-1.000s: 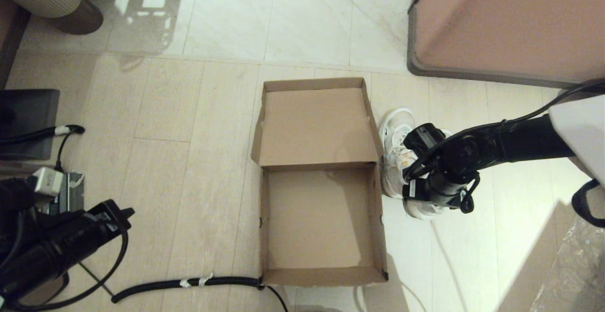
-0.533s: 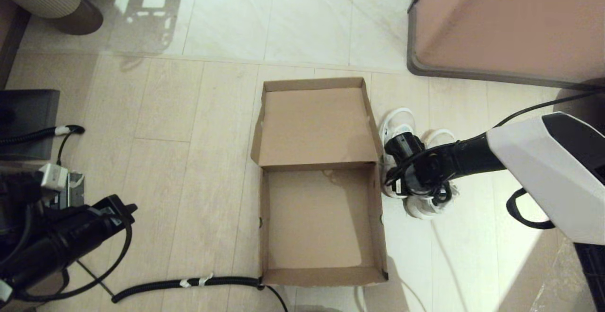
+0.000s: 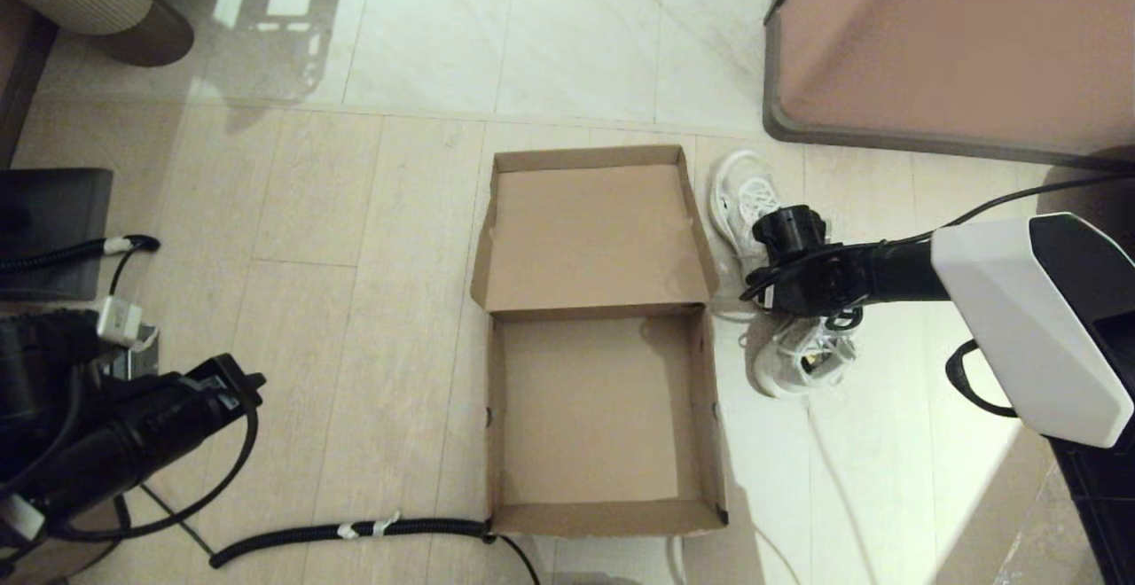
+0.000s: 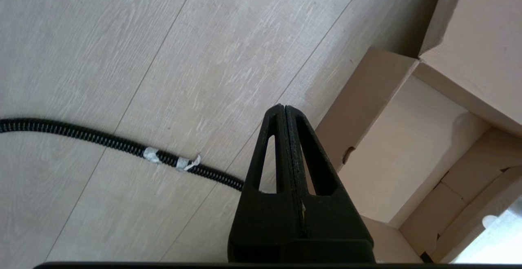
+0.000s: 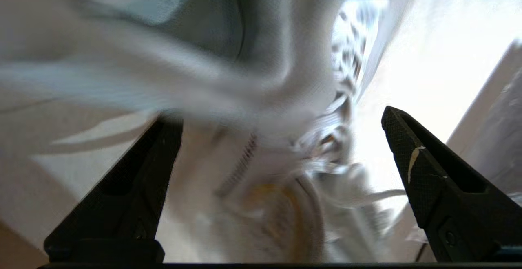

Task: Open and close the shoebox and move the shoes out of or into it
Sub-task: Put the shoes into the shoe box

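The shoebox (image 3: 603,425) lies open and empty on the floor, its lid (image 3: 594,235) folded back on the far side. Both white shoes rest on the floor right of it, one by the lid (image 3: 743,198) and one nearer me (image 3: 802,362). My right gripper (image 3: 792,276) hangs low over them. In the right wrist view it (image 5: 279,117) is open wide, with the laced tops of the shoes (image 5: 285,167) blurred between its fingers (image 5: 412,159). My left gripper (image 3: 239,386) is parked at the near left, shut (image 4: 284,108) and empty, well to the left of the box.
A big pinkish-brown block with a grey rim (image 3: 949,44) stands at the far right. A black corrugated cable (image 3: 355,529) runs along the floor to the box's near-left corner. Dark equipment (image 3: 53,222) sits at the left edge.
My right arm swung left, then away from me, over the shoes. The shoe by the lid slid farther away and the pair came apart. The left arm barely shifted.
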Robot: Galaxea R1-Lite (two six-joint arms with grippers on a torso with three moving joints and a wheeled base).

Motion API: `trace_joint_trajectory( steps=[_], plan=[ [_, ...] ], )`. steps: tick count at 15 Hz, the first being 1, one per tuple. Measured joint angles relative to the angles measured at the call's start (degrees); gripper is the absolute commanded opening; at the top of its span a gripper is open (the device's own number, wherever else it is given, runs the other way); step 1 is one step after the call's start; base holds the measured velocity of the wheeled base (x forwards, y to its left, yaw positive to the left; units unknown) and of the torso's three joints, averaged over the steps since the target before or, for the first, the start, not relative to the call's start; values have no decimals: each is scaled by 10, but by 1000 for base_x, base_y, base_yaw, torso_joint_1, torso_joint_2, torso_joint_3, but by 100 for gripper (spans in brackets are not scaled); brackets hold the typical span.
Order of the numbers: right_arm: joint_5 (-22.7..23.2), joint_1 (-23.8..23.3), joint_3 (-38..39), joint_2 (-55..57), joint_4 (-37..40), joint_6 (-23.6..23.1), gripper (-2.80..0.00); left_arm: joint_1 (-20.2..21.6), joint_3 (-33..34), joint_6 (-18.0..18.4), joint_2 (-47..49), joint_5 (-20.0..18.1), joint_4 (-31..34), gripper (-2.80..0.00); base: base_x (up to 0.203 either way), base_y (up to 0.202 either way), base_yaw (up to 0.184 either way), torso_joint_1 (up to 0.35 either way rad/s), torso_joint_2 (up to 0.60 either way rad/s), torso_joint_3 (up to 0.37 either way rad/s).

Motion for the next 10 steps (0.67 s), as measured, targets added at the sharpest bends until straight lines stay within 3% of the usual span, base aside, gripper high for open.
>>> trace_joint_trajectory(
  steps=[5, 10],
  plan=[
    [9, -27, 13, -30, 10, -4, 0, 0, 1, 0, -1, 1, 0, -280, 0, 0, 0, 0, 0, 0],
    [79, -22, 85, -101, 45, 3, 0, 0, 15, 0, -23, 2, 1, -280, 0, 0, 0, 0, 0, 0]
  ],
)
